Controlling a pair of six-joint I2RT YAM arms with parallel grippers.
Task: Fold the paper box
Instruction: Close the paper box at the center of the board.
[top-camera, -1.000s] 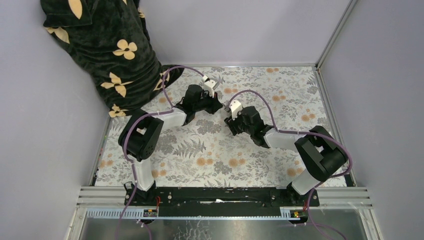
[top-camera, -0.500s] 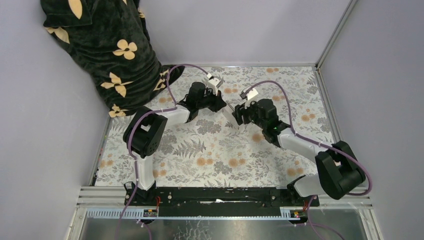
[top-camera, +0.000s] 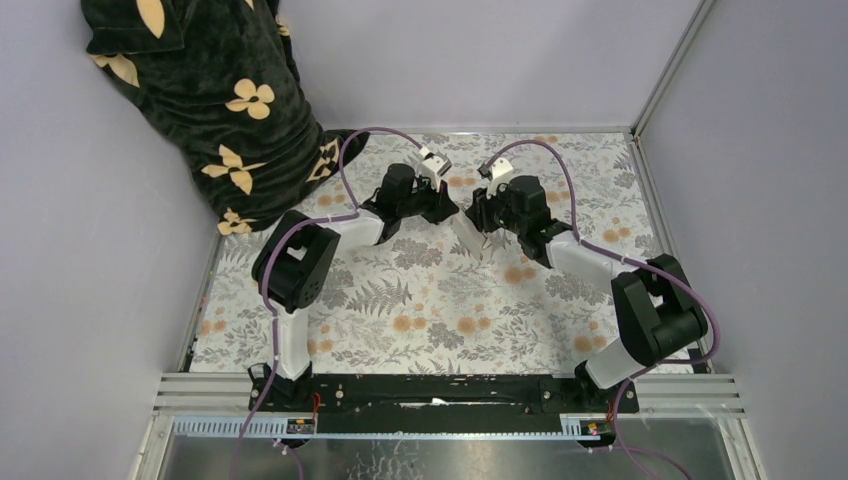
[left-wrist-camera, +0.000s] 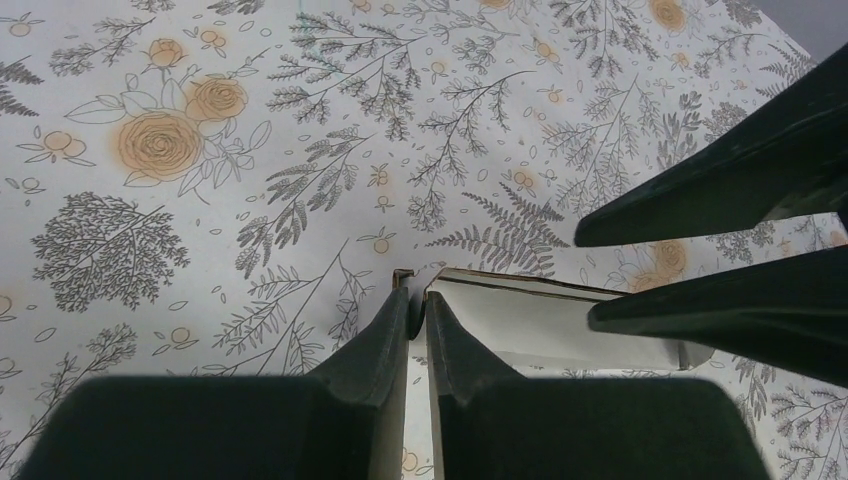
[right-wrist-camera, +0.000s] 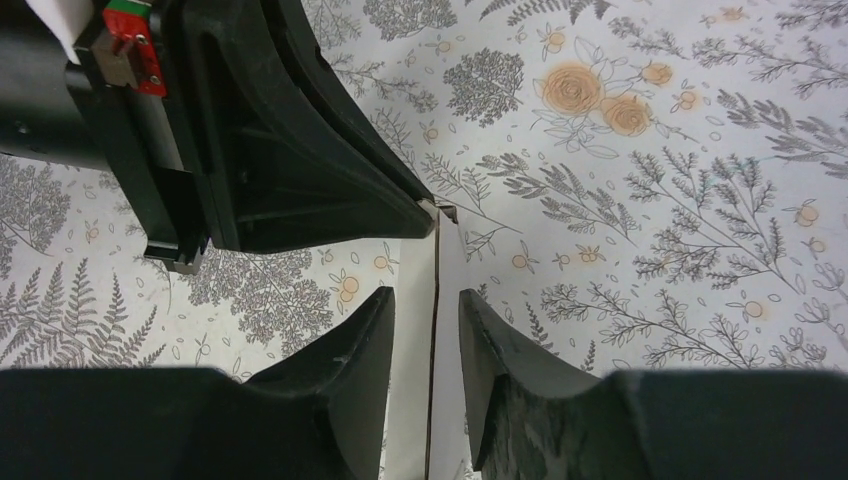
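Observation:
The paper box (top-camera: 466, 234) is a white cardboard piece held off the flowered cloth at the back middle of the table, between the two grippers. My left gripper (top-camera: 449, 212) comes from the left and is shut on one thin wall of the box (left-wrist-camera: 560, 325); its tips (left-wrist-camera: 417, 300) pinch the card near a corner. My right gripper (top-camera: 480, 218) faces it from the right. In the right wrist view its jaws (right-wrist-camera: 428, 298) straddle an upright edge of the box (right-wrist-camera: 413, 335) with a gap on each side. The left gripper's fingers (right-wrist-camera: 330, 170) meet that edge from the left.
A dark blanket with cream flowers (top-camera: 220, 100) hangs at the back left corner. Grey walls close in the table on three sides, with a metal post (top-camera: 665, 70) at the back right. A black rail (top-camera: 430, 390) runs along the near edge.
The right arm has moved up and back until its gripper meets the left one, and its jaws have narrowed around the box edge. The left gripper has shifted slightly right, still gripping.

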